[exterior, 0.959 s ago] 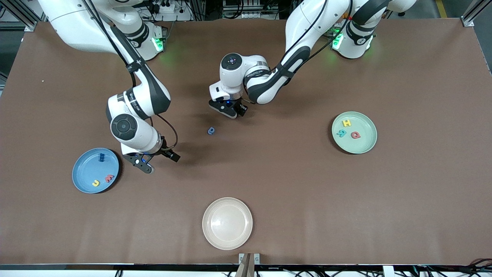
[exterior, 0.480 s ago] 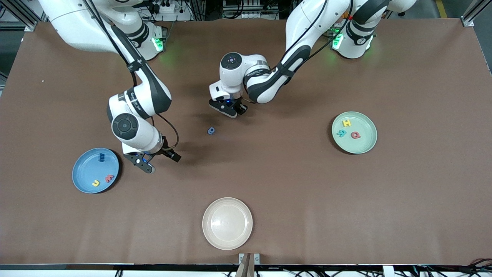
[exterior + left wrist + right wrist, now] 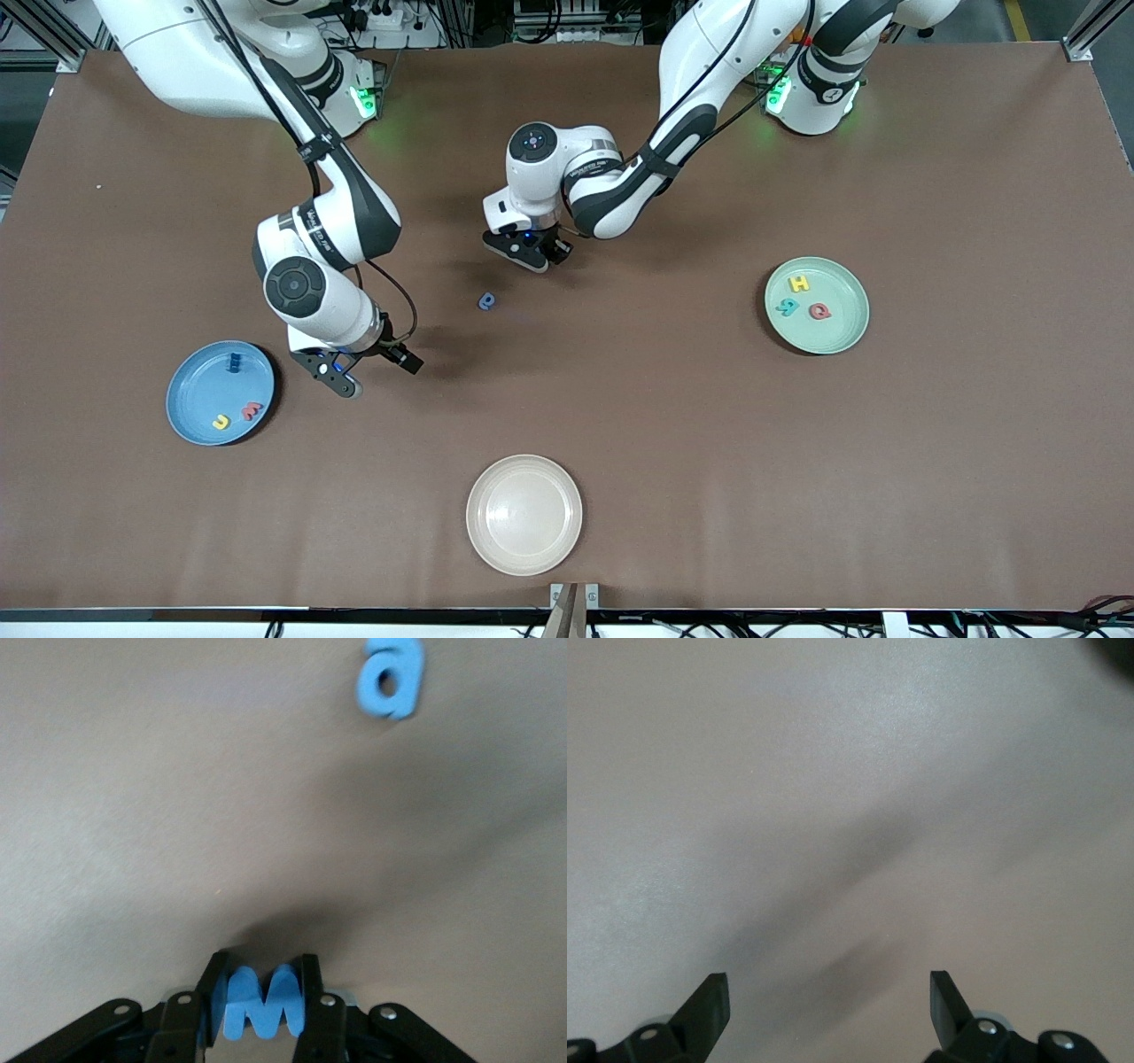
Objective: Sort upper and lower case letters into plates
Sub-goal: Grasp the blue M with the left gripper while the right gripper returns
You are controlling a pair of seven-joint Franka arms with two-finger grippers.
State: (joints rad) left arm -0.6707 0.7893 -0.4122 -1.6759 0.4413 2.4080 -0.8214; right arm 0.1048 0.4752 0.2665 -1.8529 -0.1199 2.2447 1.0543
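Observation:
My left gripper (image 3: 537,255) (image 3: 263,967) is shut on a blue M-shaped letter (image 3: 257,1003) just above the brown table. A blue letter a (image 3: 486,302) (image 3: 390,678) lies on the table close by. The mint green plate (image 3: 842,335), toward the left arm's end, holds a yellow H (image 3: 799,283), a teal letter (image 3: 787,307) and a red Q (image 3: 821,311). The sky blue plate (image 3: 197,390), toward the right arm's end, holds a blue letter (image 3: 234,361), a yellow u (image 3: 221,422) and a red letter (image 3: 252,410). My right gripper (image 3: 372,372) (image 3: 826,988) hangs open and empty beside the blue plate.
A cream-white plate (image 3: 524,515) with nothing in it sits near the table's front edge, in the middle. Brown tabletop lies bare between the three plates.
The left gripper's jaws have tightened a little on the blue letter. The right arm has drifted slightly away from the blue plate, toward the table's middle.

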